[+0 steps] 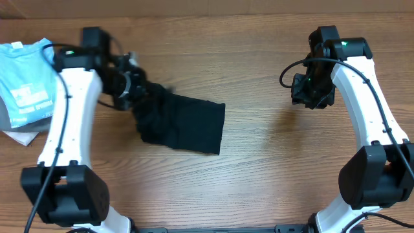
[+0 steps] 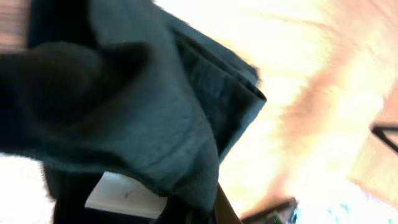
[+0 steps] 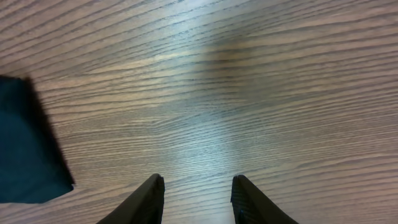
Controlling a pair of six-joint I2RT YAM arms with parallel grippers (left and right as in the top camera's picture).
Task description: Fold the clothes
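Note:
The clothes (image 1: 184, 123) are a black garment lying folded left of the table's middle, its left end bunched and lifted. My left gripper (image 1: 137, 90) is shut on that bunched end. In the left wrist view the black fabric (image 2: 124, 106) covers the left and middle of the frame and hides the fingers; a white label (image 2: 124, 196) shows beneath it. Far to the right of the garment, my right gripper (image 1: 310, 90) hovers over bare wood. Its jaws (image 3: 198, 186) stand open with nothing between them, and a corner of the black garment (image 3: 25, 149) shows at the left.
A light blue t-shirt with white print (image 1: 26, 81) lies at the table's left edge, with a white piece (image 1: 19, 137) sticking out under it. The wooden table (image 1: 278, 155) stretches between the two arms.

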